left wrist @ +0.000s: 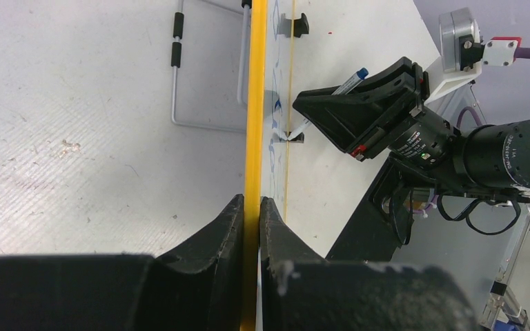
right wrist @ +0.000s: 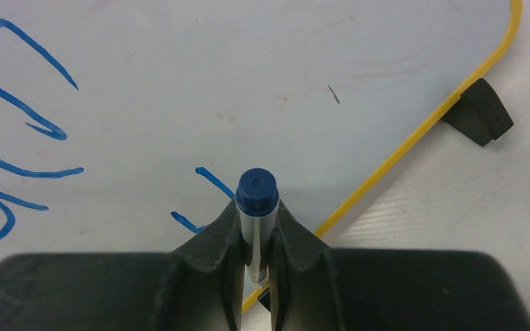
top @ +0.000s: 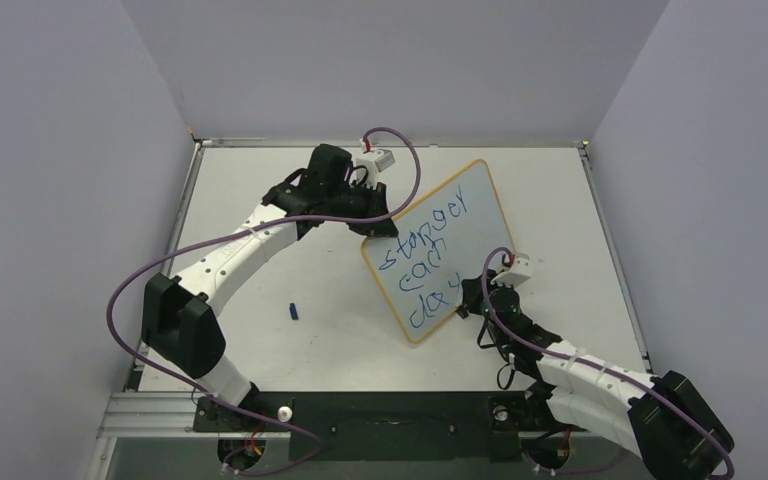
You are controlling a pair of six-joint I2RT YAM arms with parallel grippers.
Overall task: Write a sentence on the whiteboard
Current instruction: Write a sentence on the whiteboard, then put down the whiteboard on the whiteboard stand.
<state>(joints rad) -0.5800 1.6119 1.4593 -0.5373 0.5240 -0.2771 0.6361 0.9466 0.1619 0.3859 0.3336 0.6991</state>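
**Ana:** So, from above, where does it stand?

**Ben:** The whiteboard (top: 482, 232) sits mid-counter, propped at a slant. The left claw (top: 378, 232) is at its left corner, the right claw (top: 478, 298) at its lower right edge. The sentence (top: 428, 262) runs in three blue lines, so I'd judge the last word is being finished. A small blue cap (top: 294, 312) lies apart on the counter (top: 260, 190).

**Ana:** And the left wrist view?

**Ben:** It shows the left claw clamped on the yellow frame (left wrist: 254, 103), with the board edge-on. Across it, the marker (left wrist: 348, 81) has its tip touching the white face.

**Ana:** Right wrist?

**Ben:** The right claw is closed tight on the marker barrel, blunt blue end towards the camera. Fresh strokes lie just beside the tip. The frame curves past close on the right, with a black foot (right wrist: 482, 110) beyond it.

**Ana:** So what does the next move call for?

**Ben:** Probably a short closing stroke, then a clean lift. There is little room towards the rim and plenty of bare white further up the board. Pressing too hard could push the board against the left grip.
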